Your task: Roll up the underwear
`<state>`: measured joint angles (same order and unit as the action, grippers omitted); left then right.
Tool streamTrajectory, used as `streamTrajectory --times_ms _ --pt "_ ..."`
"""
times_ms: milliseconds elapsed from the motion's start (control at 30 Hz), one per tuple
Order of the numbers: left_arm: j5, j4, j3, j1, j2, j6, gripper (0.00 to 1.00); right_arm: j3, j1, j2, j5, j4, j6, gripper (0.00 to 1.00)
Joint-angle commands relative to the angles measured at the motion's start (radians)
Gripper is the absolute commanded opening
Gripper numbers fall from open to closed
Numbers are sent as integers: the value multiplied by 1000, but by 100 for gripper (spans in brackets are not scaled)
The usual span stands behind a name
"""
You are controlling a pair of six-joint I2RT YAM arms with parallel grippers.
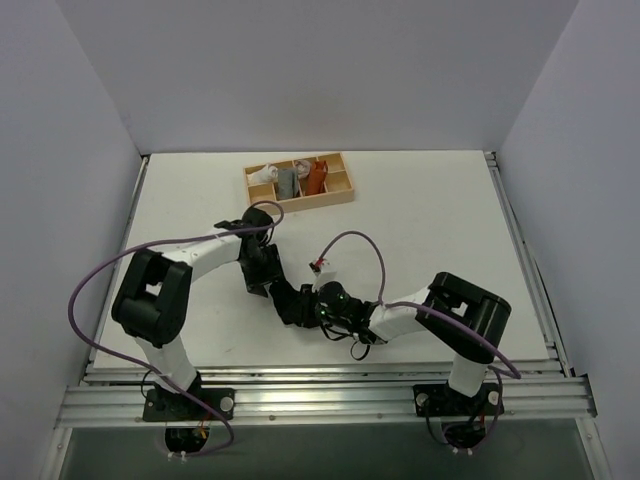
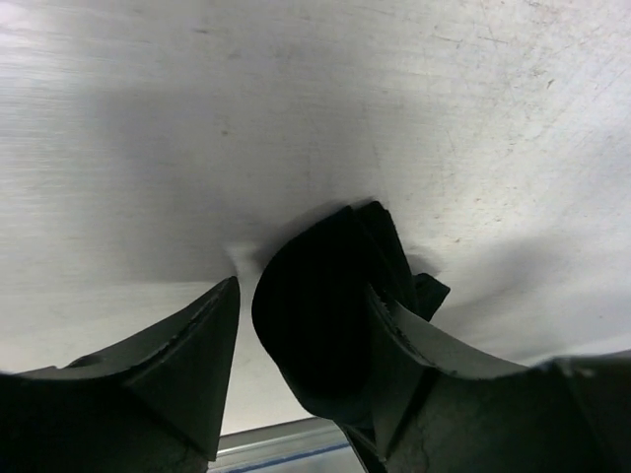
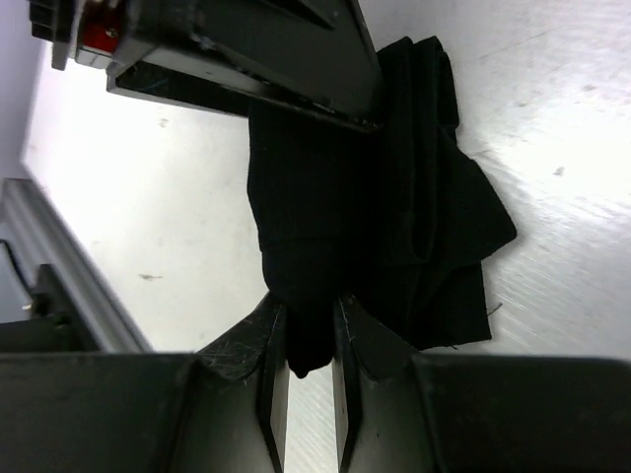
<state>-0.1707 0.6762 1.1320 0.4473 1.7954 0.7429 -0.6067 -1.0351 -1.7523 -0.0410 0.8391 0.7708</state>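
Note:
The black underwear point(image 1: 293, 303) lies bunched on the white table between the two arms. In the left wrist view it is a curled black roll point(image 2: 325, 315) between the fingers of my left gripper point(image 2: 306, 340). That gripper is open: the roll leans on the right finger point(image 2: 444, 365) and a gap separates it from the left finger point(image 2: 192, 350). My right gripper point(image 3: 311, 340) is shut on a fold of the underwear point(image 3: 394, 217), and a tip of cloth hangs between its narrow pads. Seen from above, the right gripper point(image 1: 314, 308) meets the left gripper point(image 1: 268, 278) at the cloth.
A small wooden tray point(image 1: 300, 203) stands at the back of the table, holding a white roll point(image 1: 265, 175), a grey roll point(image 1: 288, 182) and an orange-brown roll point(image 1: 315, 178). The left gripper's body point(image 3: 246, 49) sits over the cloth. A metal rail point(image 1: 320, 395) runs along the near edge.

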Motion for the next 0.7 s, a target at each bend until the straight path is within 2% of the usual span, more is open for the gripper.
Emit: streamTrajectory --times_ms 0,100,267,467,667 --pt "108 -30 -24 -19 -106 -54 60 93 10 -108 -158 -99 107 0" --pt "151 -24 -46 -19 -145 -60 63 123 24 -151 -194 -16 156 0" --pt "161 -40 -78 -19 -214 -65 67 131 29 -203 -220 29 191 0" --pt "100 -110 -178 -13 -316 -45 68 162 41 -253 -243 118 249 0" --pt "68 -147 -270 -7 -346 -27 68 200 44 -300 -255 242 312 0"
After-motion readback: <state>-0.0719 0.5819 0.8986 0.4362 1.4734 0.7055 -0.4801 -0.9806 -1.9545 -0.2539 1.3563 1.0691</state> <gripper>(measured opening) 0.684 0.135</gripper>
